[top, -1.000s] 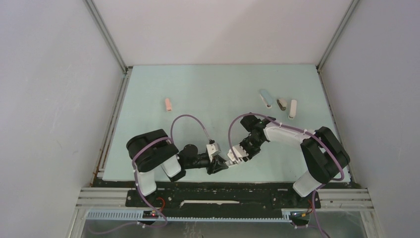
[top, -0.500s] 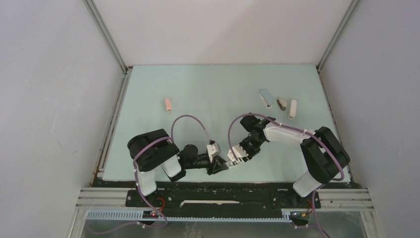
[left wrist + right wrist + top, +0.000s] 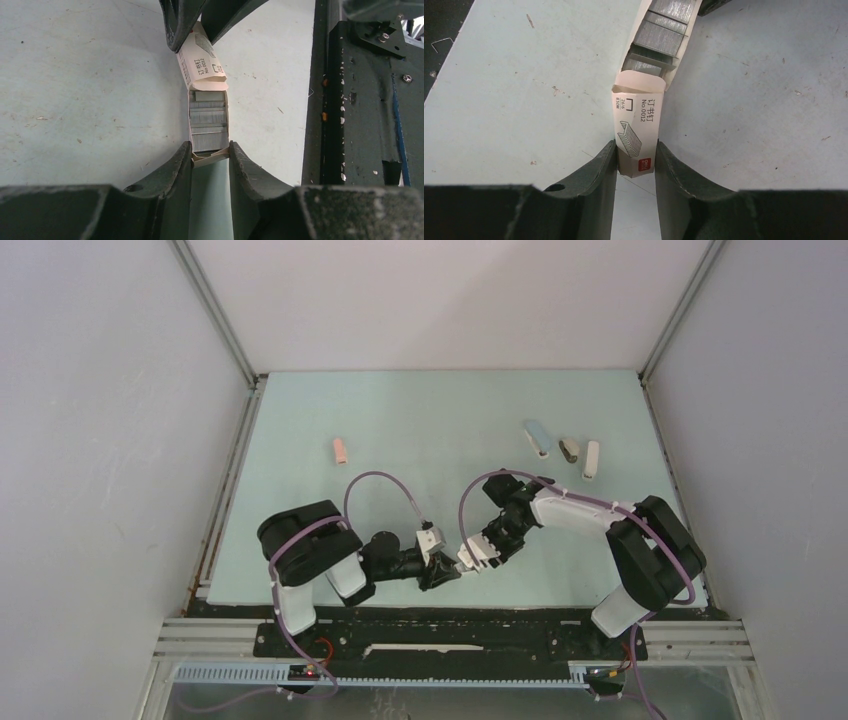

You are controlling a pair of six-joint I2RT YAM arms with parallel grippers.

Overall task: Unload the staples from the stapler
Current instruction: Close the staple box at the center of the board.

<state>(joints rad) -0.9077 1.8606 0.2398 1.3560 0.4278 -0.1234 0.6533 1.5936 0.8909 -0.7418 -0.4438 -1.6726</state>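
left wrist: two end effectors (image 3: 210, 150) (image 3: 194, 40) hold one box (image 3: 202, 62) of staples (image 3: 209, 117).

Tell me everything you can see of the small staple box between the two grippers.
The staple box is small, white printed cardboard, slid partly open. The right gripper pinches its outer sleeve, printed with a staple drawing and a red mark. The left gripper pinches the inner tray, where grey staples lie in strips. It lies between them near the table's front edge.
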